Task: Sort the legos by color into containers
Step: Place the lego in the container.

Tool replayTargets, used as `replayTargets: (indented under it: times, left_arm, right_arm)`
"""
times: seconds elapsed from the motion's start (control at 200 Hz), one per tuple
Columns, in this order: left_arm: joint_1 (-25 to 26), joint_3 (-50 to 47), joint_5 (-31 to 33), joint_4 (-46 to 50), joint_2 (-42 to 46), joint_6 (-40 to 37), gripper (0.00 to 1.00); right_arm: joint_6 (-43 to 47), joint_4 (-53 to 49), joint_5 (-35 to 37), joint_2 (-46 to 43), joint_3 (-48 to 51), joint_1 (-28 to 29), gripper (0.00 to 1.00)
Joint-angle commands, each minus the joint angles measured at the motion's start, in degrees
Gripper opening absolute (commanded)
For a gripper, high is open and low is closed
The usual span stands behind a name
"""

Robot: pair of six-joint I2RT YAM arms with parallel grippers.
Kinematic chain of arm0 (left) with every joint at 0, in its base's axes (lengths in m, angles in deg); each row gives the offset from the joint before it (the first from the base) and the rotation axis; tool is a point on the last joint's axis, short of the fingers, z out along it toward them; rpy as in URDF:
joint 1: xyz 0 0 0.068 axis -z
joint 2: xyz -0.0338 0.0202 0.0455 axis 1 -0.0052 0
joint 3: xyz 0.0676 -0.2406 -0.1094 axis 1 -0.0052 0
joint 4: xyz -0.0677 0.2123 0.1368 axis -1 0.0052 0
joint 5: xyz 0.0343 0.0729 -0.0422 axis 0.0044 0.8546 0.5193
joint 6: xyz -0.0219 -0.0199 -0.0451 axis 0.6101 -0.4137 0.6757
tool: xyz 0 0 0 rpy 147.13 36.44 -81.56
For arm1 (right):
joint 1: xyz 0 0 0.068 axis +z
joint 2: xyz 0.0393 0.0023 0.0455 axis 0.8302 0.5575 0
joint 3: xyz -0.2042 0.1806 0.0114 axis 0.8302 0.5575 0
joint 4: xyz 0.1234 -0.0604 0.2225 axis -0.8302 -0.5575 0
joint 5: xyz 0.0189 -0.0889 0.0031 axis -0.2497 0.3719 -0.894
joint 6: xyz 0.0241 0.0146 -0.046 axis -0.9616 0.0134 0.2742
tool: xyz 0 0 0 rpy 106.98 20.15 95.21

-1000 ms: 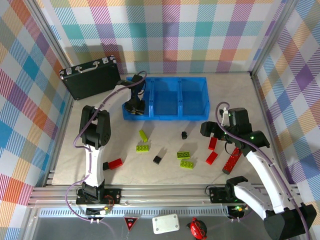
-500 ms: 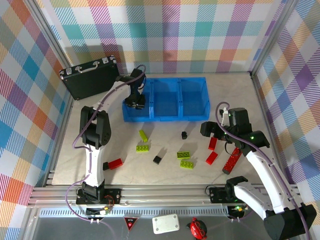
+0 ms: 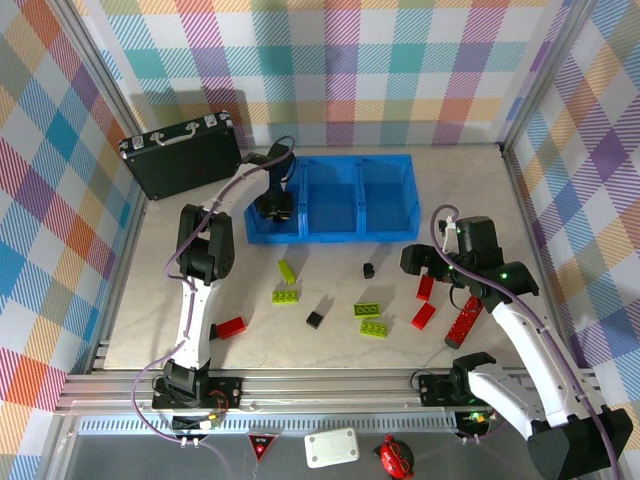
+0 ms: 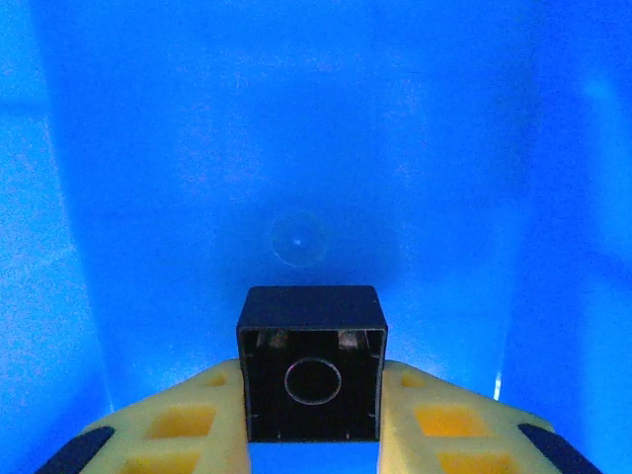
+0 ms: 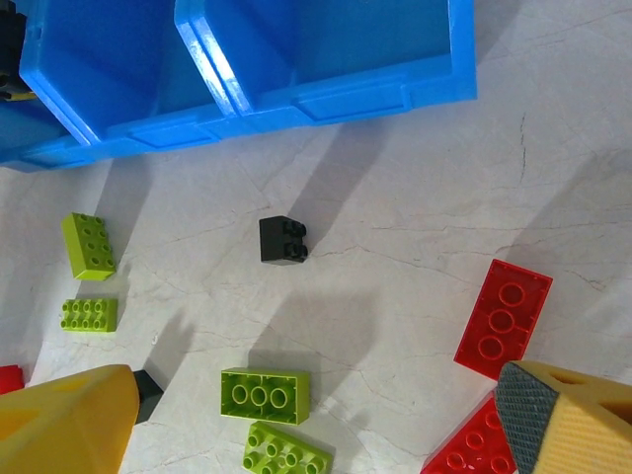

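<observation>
While the left gripper [image 3: 272,208] is hanging inside the leftmost compartment of the bright blue three-compartment plastic bin [image 3: 385,160] in the top view, the right gripper [image 3: 445,280] is hovering wide open over red studded bricks [image 3: 425,287] on the pale table [image 3: 330,280].

In the left wrist view, the yellow fingers [image 4: 197,420] are clamping a small black plastic cube [image 4: 312,336] over the bin's blue floor.

In the right wrist view, the spread fingers [image 5: 59,425] are standing apart and empty, framing lime-green plates [image 5: 265,393], with a second black cube [image 5: 282,240] lying just beside the bin.
</observation>
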Motion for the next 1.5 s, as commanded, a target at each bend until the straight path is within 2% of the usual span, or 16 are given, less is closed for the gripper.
replayTargets:
  times: [0.0, 0.495, 0.94, 1.12, 1.495]
  left_arm:
    - [-0.7, 1.9, 1.4, -0.8, -0.2, 1.0, 0.31]
    - [-1.7, 3.1, 0.9, -3.6, -3.2, 0.5, 0.32]
    - [-1.8, 3.2, -1.6, -2.8, -2.0, 0.0, 0.48]
    - [-1.8, 3.1, -2.1, -2.2, -0.1, 0.0, 0.53]
    - [-1.8, 0.9, -2.2, -0.1, 8.3, -0.1, 0.55]
  right_arm:
    - [-0.7, -1.1, 0.4, -0.8, 0.7, 0.0, 0.94]
    - [-1.0, -1.6, 0.2, -1.3, 1.1, 0.0, 0.94]
    - [-1.1, -1.9, -0.3, -1.8, 0.7, 0.0, 0.95]
    - [-1.5, -1.6, -0.8, -1.7, 0.8, -0.1, 0.94]
    - [-3.8, 0.6, -1.9, 1.8, 0.6, 0.3, 0.88]
